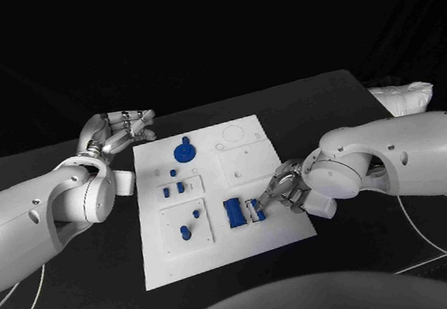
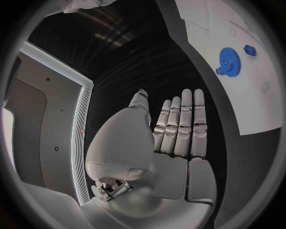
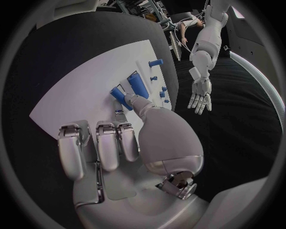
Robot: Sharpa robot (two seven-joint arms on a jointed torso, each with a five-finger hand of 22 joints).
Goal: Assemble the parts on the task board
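Task board (image 1: 215, 204), the white plate, lies in the middle of the black table (image 1: 318, 96) between the two arms, placed so that either hand can reach it. The right hand (image 1: 279, 193) is down at the board's near right edge, and in the right wrist view a fingertip touches the end of a blue bar-shaped part (image 3: 117, 97) beside a larger blue block (image 1: 234, 212); whether the bar is pinched or only pressed I cannot tell, though the other fingers (image 3: 108, 145) are curled in, which suggests it is being nudged into its seat. The left hand (image 1: 119, 131) hangs off the board's far left corner over bare table, fingers straight and together, holding nothing, probably parked out of the way. A blue gear (image 1: 183, 153) and small blue pegs (image 1: 181, 187) stand in the board's left half, well apart from the working hand, so nothing blocks it
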